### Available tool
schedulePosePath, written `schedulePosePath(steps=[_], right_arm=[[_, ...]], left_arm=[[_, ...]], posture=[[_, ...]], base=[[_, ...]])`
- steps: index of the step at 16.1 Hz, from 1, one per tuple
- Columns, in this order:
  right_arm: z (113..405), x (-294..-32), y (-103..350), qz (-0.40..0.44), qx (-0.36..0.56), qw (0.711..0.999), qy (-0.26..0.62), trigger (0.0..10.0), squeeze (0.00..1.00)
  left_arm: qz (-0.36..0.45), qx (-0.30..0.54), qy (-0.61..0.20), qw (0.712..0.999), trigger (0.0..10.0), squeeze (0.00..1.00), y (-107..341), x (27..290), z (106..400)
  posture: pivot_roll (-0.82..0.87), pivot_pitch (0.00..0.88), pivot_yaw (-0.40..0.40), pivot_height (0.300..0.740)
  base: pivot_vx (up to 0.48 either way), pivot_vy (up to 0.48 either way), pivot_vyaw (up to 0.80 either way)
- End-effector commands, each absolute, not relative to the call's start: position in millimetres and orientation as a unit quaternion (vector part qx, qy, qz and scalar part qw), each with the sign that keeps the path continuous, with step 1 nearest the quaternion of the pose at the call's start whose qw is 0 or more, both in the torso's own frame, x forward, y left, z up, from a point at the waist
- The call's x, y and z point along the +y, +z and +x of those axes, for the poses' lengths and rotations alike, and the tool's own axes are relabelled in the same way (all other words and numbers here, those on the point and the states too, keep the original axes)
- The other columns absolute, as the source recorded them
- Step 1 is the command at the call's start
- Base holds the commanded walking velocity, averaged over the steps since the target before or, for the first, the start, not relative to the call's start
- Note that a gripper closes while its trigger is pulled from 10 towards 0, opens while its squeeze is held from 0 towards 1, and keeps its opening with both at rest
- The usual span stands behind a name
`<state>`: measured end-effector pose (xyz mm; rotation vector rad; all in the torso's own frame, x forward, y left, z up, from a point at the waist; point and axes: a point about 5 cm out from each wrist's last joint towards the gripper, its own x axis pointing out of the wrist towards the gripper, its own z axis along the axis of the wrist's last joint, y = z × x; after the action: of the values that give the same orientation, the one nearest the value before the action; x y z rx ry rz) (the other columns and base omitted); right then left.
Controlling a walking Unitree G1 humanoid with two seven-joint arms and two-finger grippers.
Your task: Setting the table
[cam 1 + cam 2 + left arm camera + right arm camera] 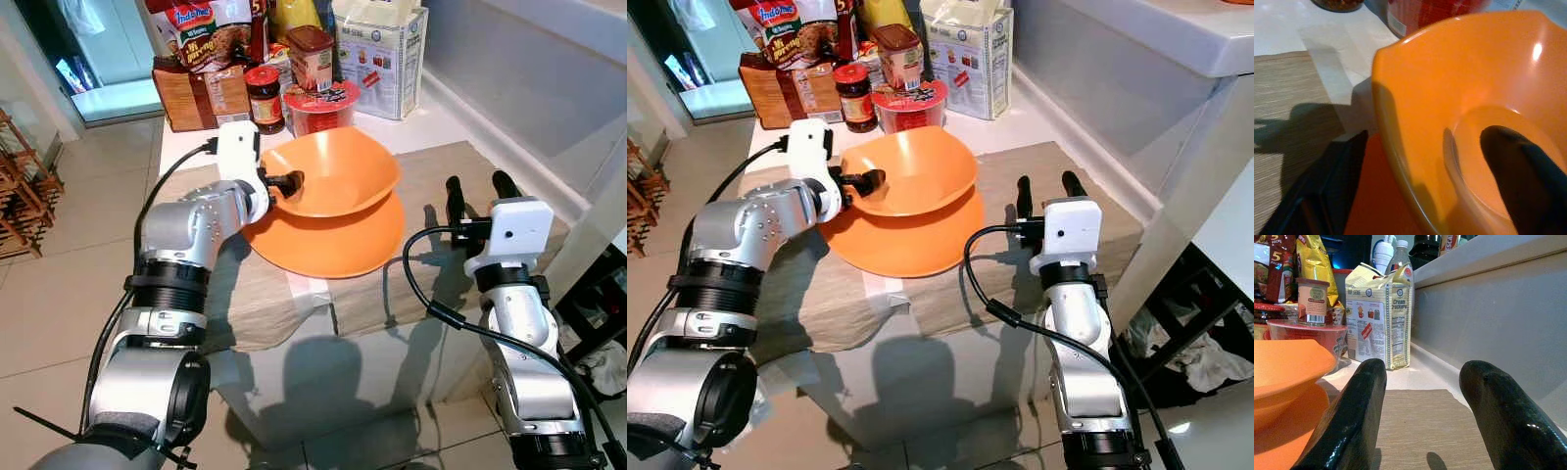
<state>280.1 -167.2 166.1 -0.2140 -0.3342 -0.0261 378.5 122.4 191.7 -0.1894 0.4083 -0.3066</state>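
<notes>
Your left gripper is open around the near-left rim of the orange bowl, one finger inside the bowl and the other outside under the rim. The bowl sits on the orange plate. The plate lies on the woven placemat, which hangs over the near table edge just below the plate's front rim. Behind the bowl you have little room: a red tub, a dark jar and a brown box crowd the back of the table, with a cream cracker bag further right. To the right of the plate the mat is bare up to your right gripper, which hovers above it with fingers spread wide, holding nothing. Right of it, a grey wall borders the table.
</notes>
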Motion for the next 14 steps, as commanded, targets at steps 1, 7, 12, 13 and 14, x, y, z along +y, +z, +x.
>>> schedulePosePath(steps=[1, 7, 12, 13, 14], right_arm=[[279.2, -165.0, 168.5, -0.108, -0.166, 0.980, -0.008, 10.0, 0.00], [279.5, -164.9, 168.8, -0.109, -0.165, 0.980, -0.008, 10.0, 0.00], [279.1, -164.9, 166.9, -0.108, -0.160, 0.981, -0.008, 10.0, 0.00], [279.1, -165.1, 166.8, -0.108, -0.160, 0.981, -0.008, 10.0, 0.00], [279.2, -165.3, 166.7, -0.109, -0.159, 0.981, -0.008, 10.0, 0.00]], left_arm=[[-0.085, 0.212, -0.155, 0.961, 0.0, 0.00, 187.3, 122.1, 377.1], [-0.052, 0.176, -0.146, 0.972, 0.0, 0.00, 194.1, 127.7, 379.6], [-0.077, 0.176, -0.157, 0.969, 0.0, 0.00, 191.6, 128.4, 375.9], [-0.088, 0.182, -0.162, 0.966, 0.0, 0.00, 190.4, 127.4, 374.9], [-0.091, 0.186, -0.163, 0.965, 0.0, 0.00, 190.1, 127.0, 374.5]], posture=[[-0.16, 0.000, 0.098, 0.740], [-0.16, 0.000, 0.098, 0.740], [-0.16, 0.000, 0.097, 0.740], [-0.16, 0.000, 0.097, 0.740], [-0.16, 0.000, 0.097, 0.740]], base=[[0.000, 0.000, 0.00], [0.000, 0.000, 0.00], [0.000, 0.000, 0.00], [0.000, 0.000, 0.00], [0.000, 0.000, 0.00]])
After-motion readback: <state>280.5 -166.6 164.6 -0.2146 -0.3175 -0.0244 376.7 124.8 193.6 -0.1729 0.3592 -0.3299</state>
